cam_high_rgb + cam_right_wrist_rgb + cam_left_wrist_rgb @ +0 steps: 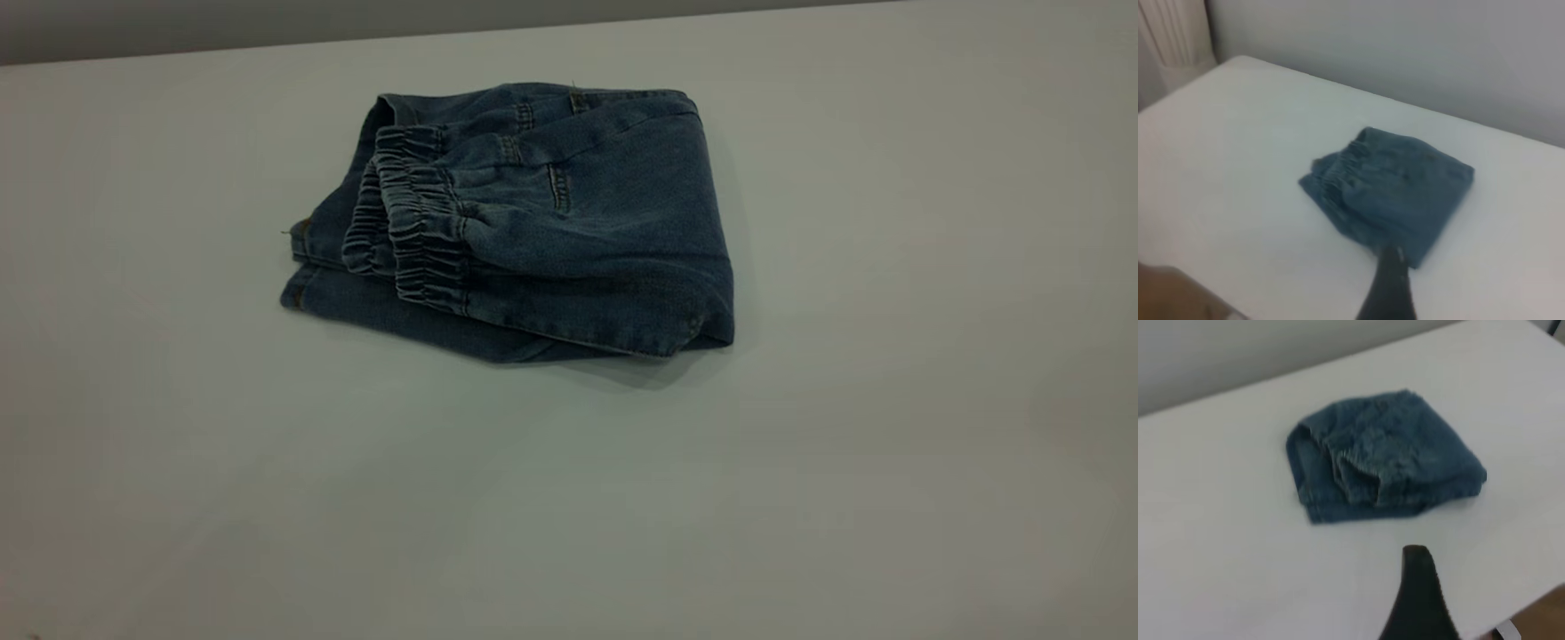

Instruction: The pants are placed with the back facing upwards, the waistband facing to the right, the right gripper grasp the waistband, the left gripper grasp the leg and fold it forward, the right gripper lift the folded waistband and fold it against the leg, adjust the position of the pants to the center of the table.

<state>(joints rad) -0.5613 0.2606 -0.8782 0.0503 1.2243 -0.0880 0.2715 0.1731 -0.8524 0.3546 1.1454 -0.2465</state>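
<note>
From my right wrist camera I see the pants (1395,193) folded into a compact blue denim bundle, lying flat on the white table (1238,153) near the middle of the frame. The gathered elastic waistband (1341,167) faces the left side of the frame, on top of the fold. One dark finger of my right gripper (1388,287) pokes up from the bottom edge, its tip overlapping the bundle's lower corner; I cannot tell whether it touches the cloth. A pale wall (1405,47) fills the top.

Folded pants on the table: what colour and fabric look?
Blue denim pants, clearest in the exterior view.
</note>
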